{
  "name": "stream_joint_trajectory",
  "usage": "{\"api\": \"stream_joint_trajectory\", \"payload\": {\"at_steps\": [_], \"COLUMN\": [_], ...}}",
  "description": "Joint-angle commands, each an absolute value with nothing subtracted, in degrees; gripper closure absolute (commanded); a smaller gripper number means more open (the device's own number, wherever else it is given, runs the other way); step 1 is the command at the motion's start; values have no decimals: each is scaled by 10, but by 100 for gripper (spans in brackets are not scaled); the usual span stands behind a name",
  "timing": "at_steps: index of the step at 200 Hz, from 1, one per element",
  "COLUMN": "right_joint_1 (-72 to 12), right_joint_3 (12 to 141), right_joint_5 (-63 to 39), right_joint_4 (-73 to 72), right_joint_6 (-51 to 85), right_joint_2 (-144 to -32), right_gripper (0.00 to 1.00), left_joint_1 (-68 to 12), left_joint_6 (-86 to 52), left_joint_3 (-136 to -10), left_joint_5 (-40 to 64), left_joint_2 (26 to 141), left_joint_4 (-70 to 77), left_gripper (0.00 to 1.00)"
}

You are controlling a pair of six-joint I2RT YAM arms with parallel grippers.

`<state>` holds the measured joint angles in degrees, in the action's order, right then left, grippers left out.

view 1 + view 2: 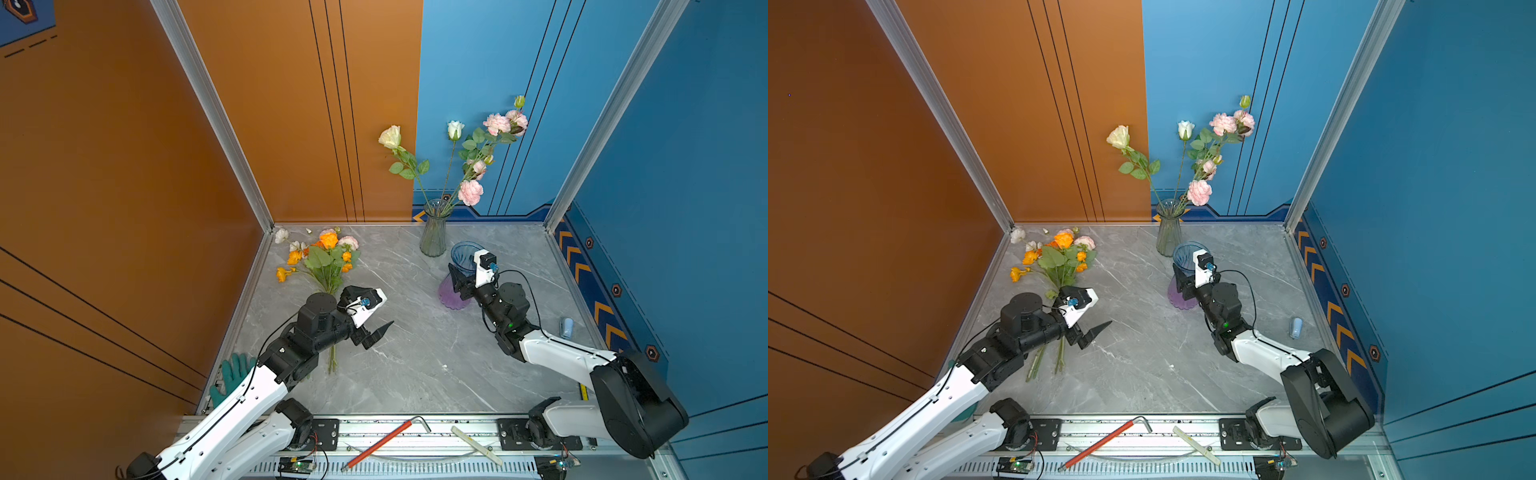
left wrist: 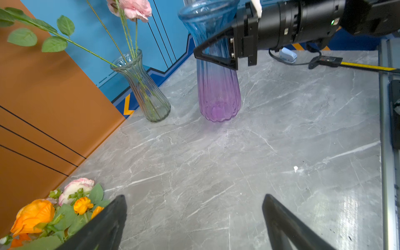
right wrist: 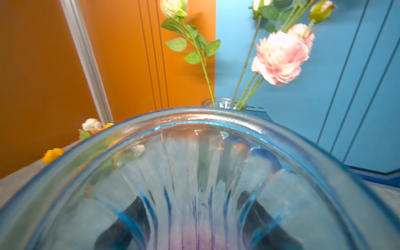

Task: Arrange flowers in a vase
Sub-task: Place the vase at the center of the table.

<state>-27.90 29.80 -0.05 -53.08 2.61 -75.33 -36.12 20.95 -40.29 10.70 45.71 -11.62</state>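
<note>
Right gripper (image 1: 459, 284) pinches the narrow waist of the blue-to-purple glass vase (image 2: 216, 91), jaws closed on the ribbed glass. The left gripper (image 1: 376, 332) hangs empty above the grey marble tabletop (image 1: 415, 365), jaws spread wide. By the orange wall (image 1: 124, 208) lie the loose flowers (image 1: 328, 257), orange, pink and white, their stems running under the left arm (image 1: 249, 395). Other stems stand in the clear vase (image 1: 434, 232) at the back.

We judge the step to be moving the coloured vase to a new place. We would keep it upright with its mouth unobstructed, gripping firmly but gently since glass slips and cracks. We would then bring the left jaws across the bare stems, clear of the blooms. Whether the vase's base rests on the tabletop we cannot tell.
</note>
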Motion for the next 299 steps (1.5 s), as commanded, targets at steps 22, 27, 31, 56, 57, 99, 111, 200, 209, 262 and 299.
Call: {"api": "stream_joint_trajectory", "payload": {"at_steps": [22, 27, 31, 56, 57, 99, 111, 200, 209, 262, 299], "right_joint_1": [-347, -354, -359, -385, -386, -422, -428, -456, -457, -462, -466], "right_joint_3": [311, 315, 318, 333, 333, 328, 329, 312, 311, 287, 284], "right_joint_5": [-37, -44, -50, -74, -75, -77, -80, -61, -60, -57, -43], "right_joint_4": [-603, -604, -603, -609, -611, -614, -604, -635, -636, -721, -734], "right_joint_6": [43, 44, 44, 45, 45, 36, 35, 30, 28, 26, 26], "right_joint_2": [-751, -758, -763, -796, -797, -806, -807, -848, -851, -893, -914], "right_gripper": [54, 54, 54, 55, 55, 55, 56, 56, 56, 51, 40], "left_joint_1": [-415, -416, -416, -416, -416, -395, -384, -353, -353, -350, -344], "left_joint_6": [25, 6, -8, -91, -94, -174, -184, -233, -226, -226, -222], "left_joint_3": [-496, -503, -510, -538, -538, -548, -549, -534, -535, -537, -539], "left_joint_5": [50, 65, 75, 70, 69, -15, -22, -51, -46, -51, -51], "left_joint_2": [458, 459, 460, 459, 458, 433, 432, 430, 434, 454, 457], "left_joint_4": [-262, -278, -291, -378, -381, -466, -485, -491, -492, -507, -507], "left_gripper": [2, 2, 2, 2, 2, 2, 2, 2, 2, 2, 2]}}
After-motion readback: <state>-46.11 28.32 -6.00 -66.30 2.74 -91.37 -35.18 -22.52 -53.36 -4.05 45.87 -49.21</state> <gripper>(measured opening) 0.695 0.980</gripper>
